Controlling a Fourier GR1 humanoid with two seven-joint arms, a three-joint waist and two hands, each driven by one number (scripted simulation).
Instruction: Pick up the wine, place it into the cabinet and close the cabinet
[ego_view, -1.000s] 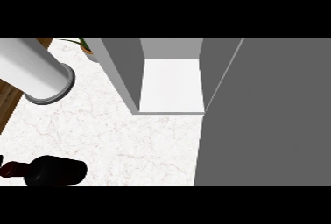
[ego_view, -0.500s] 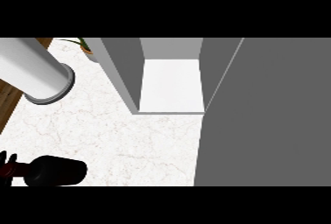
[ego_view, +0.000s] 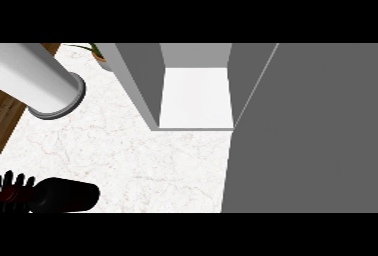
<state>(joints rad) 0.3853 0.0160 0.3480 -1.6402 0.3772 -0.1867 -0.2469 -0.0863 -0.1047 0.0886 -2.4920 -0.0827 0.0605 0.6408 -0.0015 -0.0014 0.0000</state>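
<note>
The wine bottle (ego_view: 66, 196) is at the bottom left of the head view, dark and nearly black. It lies low over the white table (ego_view: 148, 155). Its long side runs left to right, and its round end points right.

The left hand (ego_view: 15, 192) is at the bottle's left end, right at the edge of the view. Its black fingers sit in a row and are open and still moving in along the bottle's neck, so it is not yet holding it. The right hand does not show.

The open cabinet (ego_view: 196, 97) is up and to the right of the bottle, well apart from it. Its white floor is bare. The big grey cabinet door (ego_view: 303, 130) stands open on the right. I think the left hand must carry the bottle up and right, into that opening.
</note>
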